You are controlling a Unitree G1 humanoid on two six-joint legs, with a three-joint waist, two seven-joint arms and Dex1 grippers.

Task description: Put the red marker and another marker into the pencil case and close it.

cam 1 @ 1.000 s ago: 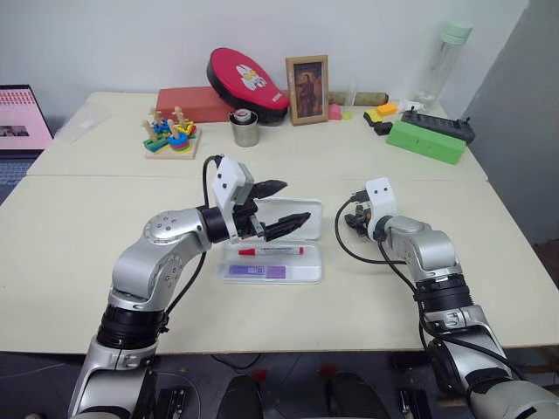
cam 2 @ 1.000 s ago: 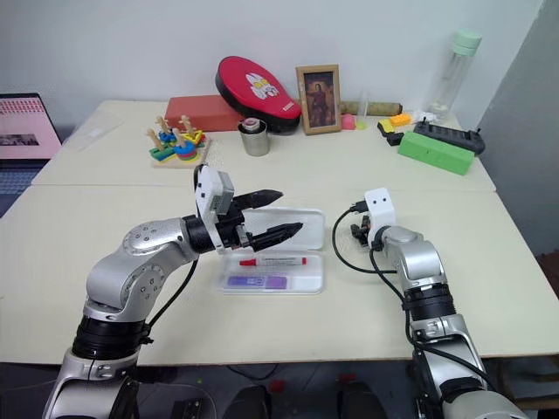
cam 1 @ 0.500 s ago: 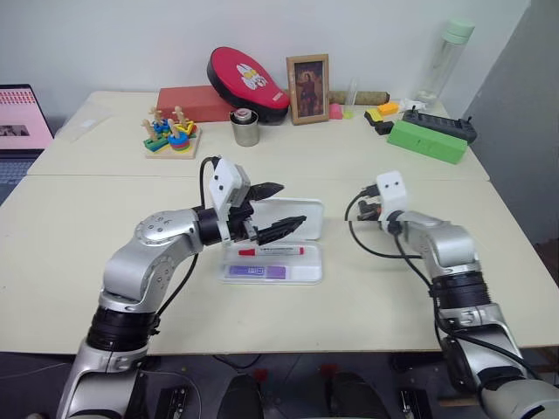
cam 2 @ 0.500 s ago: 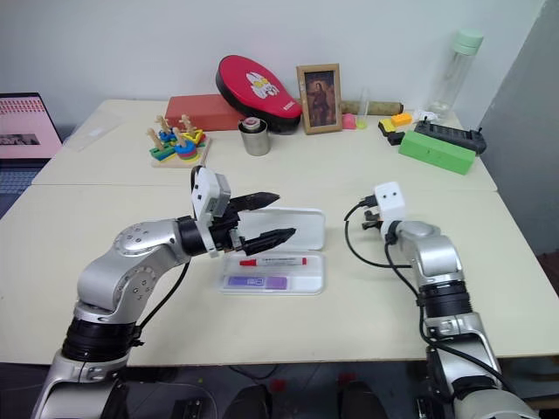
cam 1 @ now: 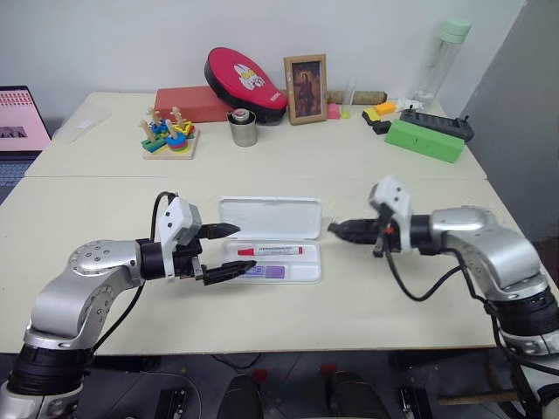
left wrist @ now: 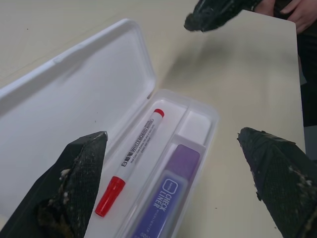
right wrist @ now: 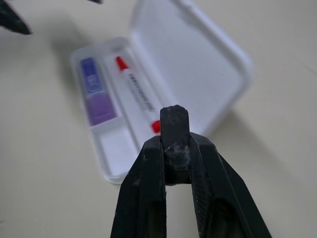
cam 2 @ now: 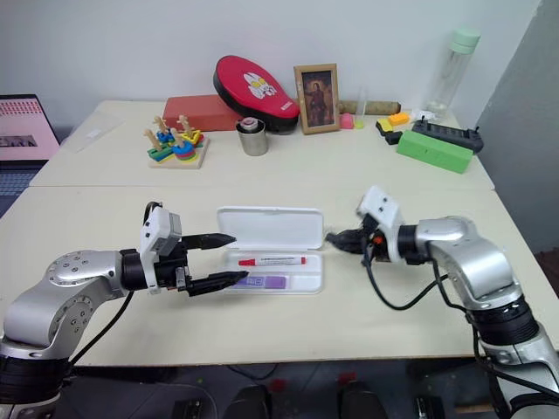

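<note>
The white pencil case lies open at the table's middle, its lid folded back. In its tray lie the red marker and, nearer me, the purple marker. My left gripper hovers open at the case's left end, its fingers pointing right; the left wrist view shows both markers between them. My right gripper points left just off the case's right end. In its wrist view it is shut on a small dark block.
Along the back of the table stand a red oval case, a picture frame, a metal cup, a wooden stacking toy, a red box, a green box and a tall bottle. A laptop sits far left.
My left gripper has drawn back leftward and down, off the case, still open. My right arm has risen and swung round to point left at the case, its fingers closed.
</note>
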